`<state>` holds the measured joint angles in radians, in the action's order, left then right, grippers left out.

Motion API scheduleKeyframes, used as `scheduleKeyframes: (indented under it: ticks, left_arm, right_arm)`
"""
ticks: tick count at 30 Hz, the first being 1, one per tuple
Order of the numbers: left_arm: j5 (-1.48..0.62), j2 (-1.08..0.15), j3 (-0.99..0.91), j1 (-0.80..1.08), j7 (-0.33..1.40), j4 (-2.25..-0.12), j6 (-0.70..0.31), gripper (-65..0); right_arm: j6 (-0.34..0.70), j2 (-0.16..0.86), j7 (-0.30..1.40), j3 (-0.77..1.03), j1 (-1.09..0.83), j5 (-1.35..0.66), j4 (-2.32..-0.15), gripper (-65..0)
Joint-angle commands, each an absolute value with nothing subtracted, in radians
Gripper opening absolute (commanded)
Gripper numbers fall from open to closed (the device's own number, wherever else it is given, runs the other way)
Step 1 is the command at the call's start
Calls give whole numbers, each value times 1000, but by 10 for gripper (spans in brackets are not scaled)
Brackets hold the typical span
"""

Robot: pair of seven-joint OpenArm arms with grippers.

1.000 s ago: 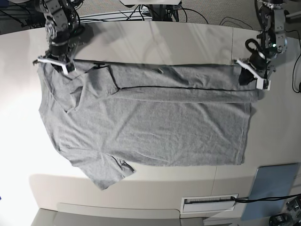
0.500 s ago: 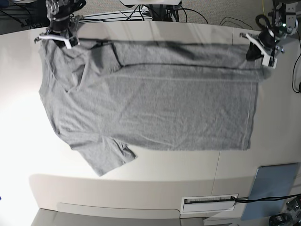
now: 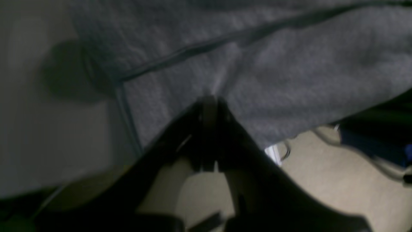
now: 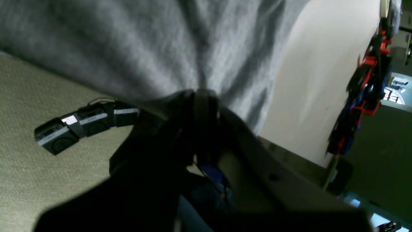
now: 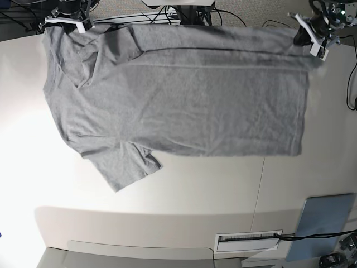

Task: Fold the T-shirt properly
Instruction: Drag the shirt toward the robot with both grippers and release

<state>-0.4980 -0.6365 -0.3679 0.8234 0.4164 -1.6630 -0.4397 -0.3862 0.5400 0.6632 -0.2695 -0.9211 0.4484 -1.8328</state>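
Observation:
The heather-grey T-shirt (image 5: pixel 184 95) lies spread across the table, plain side up. Its neck end is at the left, its hem is at the right, and one sleeve (image 5: pixel 125 167) points toward the near edge. My right gripper (image 5: pixel 66 22) is shut on the shirt's far left corner at the table's far edge. My left gripper (image 5: pixel 311 37) is shut on the far right corner by the hem. In the left wrist view the left gripper (image 3: pixel 209 100) pinches grey T-shirt (image 3: pixel 289 64) cloth. In the right wrist view the right gripper (image 4: pixel 201 93) bunches the T-shirt (image 4: pixel 128 42) into radiating folds.
A flat blue-grey panel (image 5: pixel 326 223) lies at the near right corner, with a white slotted strip (image 5: pixel 248 241) beside it. Cables (image 5: pixel 189 14) run behind the table's far edge. The white table (image 5: pixel 167 195) shows bare below the shirt. Black modules (image 4: pixel 80 124) hang over the carpet.
Both grippers have drawn the shirt's far edge away to the table's far edge. The whole shirt slid with them, and the folded-over strip along the top is still there.

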Motion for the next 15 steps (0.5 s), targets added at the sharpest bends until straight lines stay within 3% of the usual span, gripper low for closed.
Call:
scheduleKeyframes:
  ticks: [1, 12, 15]
  left_arm:
    - [-467, -648, -397, 842, 455, -1678, -428, -650]
    - [-562, -648, -527, 777, 444, -1945, -446, -644]
    - [-566, -648, -527, 692, 446, -1945, -440, -450]
  right_arm:
    - [-413, 548, 667, -266, -934, 474, -1853, -650]
    - [-524, 548, 618, -259, -905, 672, -2134, -650]
    - [-503, 548, 636, -232, -840, 670, -2143, -650]
